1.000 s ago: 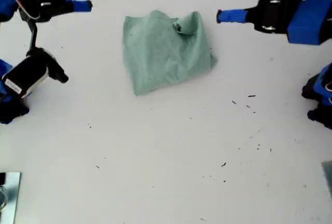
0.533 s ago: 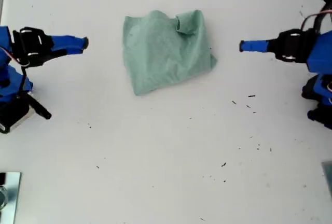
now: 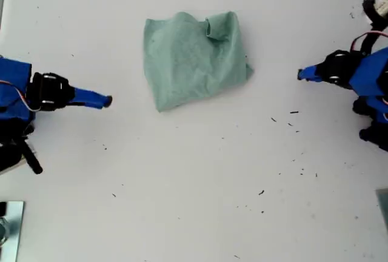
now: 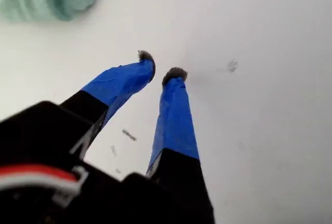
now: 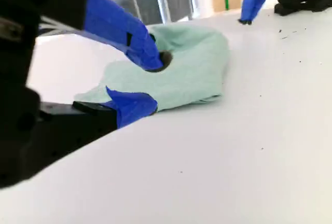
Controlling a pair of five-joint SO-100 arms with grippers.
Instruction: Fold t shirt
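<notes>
Exterior view: folded t shirt [image 3: 194, 60] well apart from both empty, slightly parted grippers.

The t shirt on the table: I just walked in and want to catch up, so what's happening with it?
The t shirt lies in a rough folded bundle on the white table, and nothing is touching it. My first gripper sits off to the exterior view's right and my second gripper to its left. Both are empty, open and clear of the fabric.
</notes>
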